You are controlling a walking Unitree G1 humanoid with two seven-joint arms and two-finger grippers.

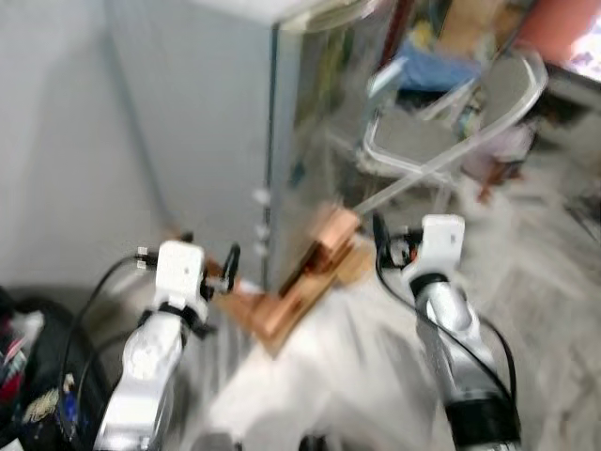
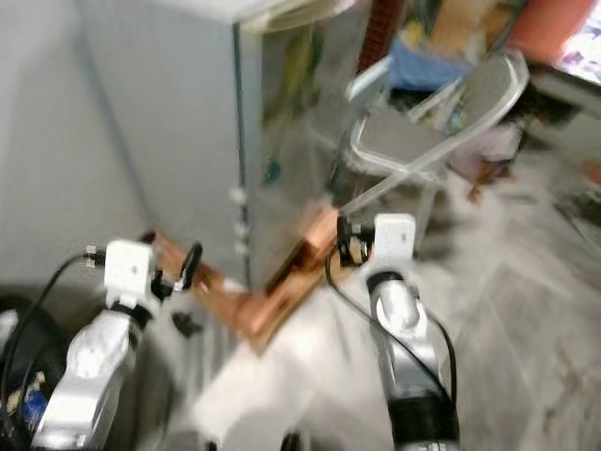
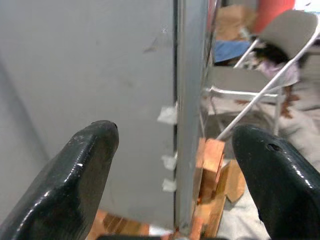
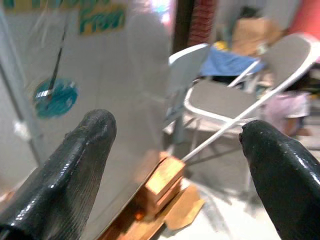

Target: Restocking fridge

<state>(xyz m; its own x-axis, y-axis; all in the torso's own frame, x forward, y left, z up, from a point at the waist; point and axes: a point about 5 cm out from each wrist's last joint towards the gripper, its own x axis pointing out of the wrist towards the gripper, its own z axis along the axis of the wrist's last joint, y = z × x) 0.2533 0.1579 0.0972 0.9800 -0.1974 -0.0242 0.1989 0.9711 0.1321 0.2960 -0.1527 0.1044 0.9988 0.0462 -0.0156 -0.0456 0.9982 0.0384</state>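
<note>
At our far left a dark bag (image 1: pixel 42 376) with colourful items sits on the floor by the grey wall. Our left gripper (image 3: pixel 175 165) is raised in front of us, its two black fingers (image 3: pixel 75 180) spread wide with nothing between them, aimed at the corner edge of the tall silver-grey fridge (image 1: pixel 225 122). The fridge stands closed just ahead on a platform of orange-brown wooden blocks (image 1: pixel 315 272), its glossy front carrying a round teal sticker (image 4: pixel 55 97). Our right gripper (image 4: pixel 175 165) is likewise lifted with its fingers well apart and empty, facing the fridge front and the blocks. Further right, a grey folding chair with a white metal frame (image 1: pixel 451 122) stands near the fridge on the pale tiled floor (image 1: pixel 554 310). The head views are blurred.
</note>
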